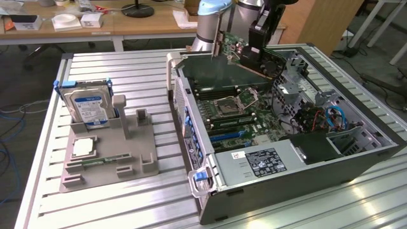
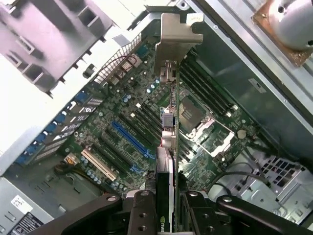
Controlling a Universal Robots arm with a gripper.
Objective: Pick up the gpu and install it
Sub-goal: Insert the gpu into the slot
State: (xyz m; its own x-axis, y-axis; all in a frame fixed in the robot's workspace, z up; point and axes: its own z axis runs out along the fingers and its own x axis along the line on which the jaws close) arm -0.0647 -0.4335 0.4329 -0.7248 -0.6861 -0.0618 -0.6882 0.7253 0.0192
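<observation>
The claw [image 1: 257, 46] clamps the gpu [image 1: 234, 51], its fingers covering the card's gripped edge, over the motherboard [image 1: 237, 110] in the open computer case [image 1: 299, 186] below; the arm above runs out of view.

Arm [image 1: 215, 21] aloft, fingers [image 2: 142, 215] close together
</observation>
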